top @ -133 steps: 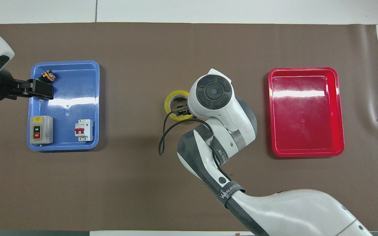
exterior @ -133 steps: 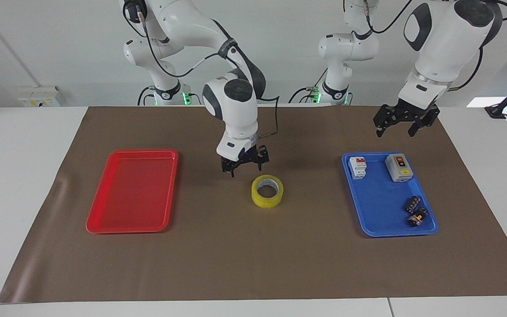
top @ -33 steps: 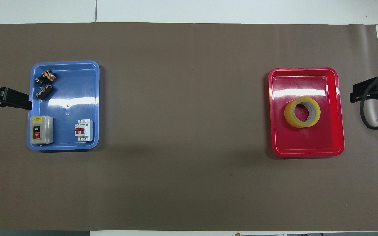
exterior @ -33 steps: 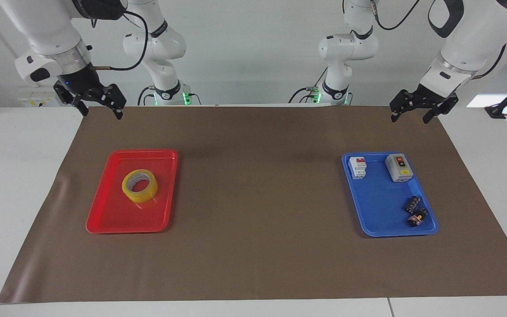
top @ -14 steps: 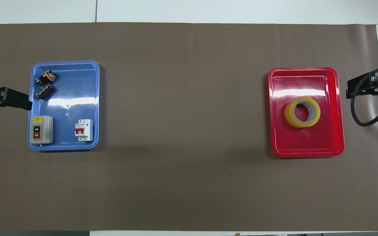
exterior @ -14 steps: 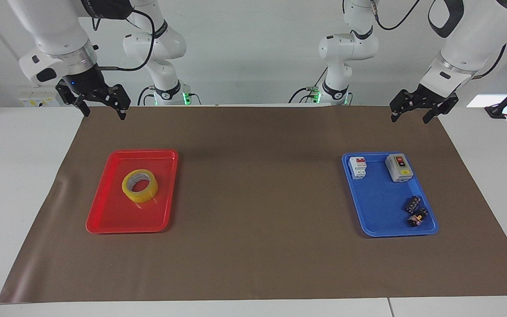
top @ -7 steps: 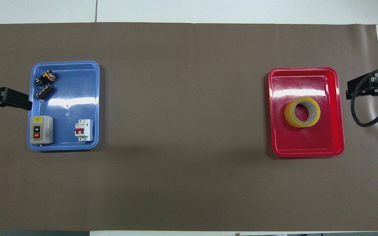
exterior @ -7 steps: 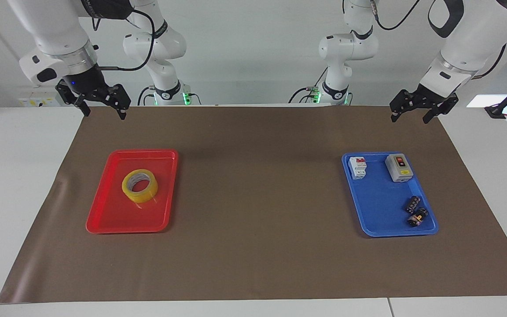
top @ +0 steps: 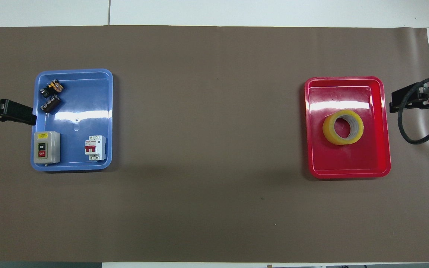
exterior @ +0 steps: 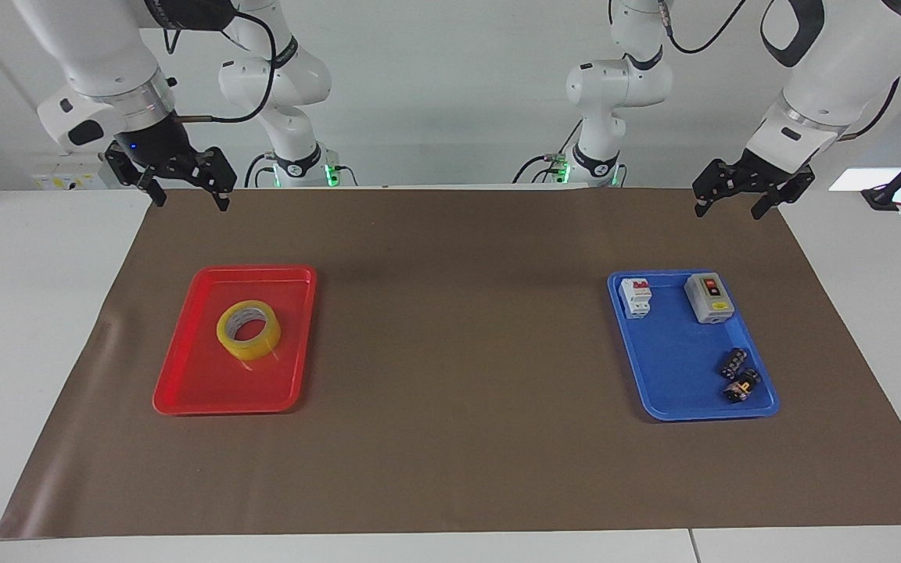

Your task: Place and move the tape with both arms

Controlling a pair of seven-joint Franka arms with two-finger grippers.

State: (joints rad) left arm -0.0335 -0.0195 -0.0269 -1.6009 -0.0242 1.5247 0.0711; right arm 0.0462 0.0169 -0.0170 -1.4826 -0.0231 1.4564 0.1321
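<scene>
The tape (exterior: 251,349) is a yellow roll with a pale core. It lies flat in the red tray (exterior: 208,387) toward the right arm's end of the table, and shows again from above, tape (top: 334,138) in red tray (top: 348,160). My right gripper (exterior: 191,203) hangs open and empty in the air over the brown mat's edge by the red tray, apart from the tape. Seen from above, the right gripper (top: 395,104) sits just outside the tray's rim. My left gripper (exterior: 727,213) hangs open and empty over the mat at the left arm's end.
A blue tray (exterior: 677,383) at the left arm's end holds a white circuit breaker (exterior: 636,298), a grey switch box (exterior: 708,298) and two small dark parts (exterior: 738,375). The brown mat (exterior: 458,352) covers the table. The white parts with green lights are the bases of my two arms.
My right gripper has risen and moved well across to beside the red tray, and is open. The tape has gone from the mat into the red tray, and the left arm has moved slightly.
</scene>
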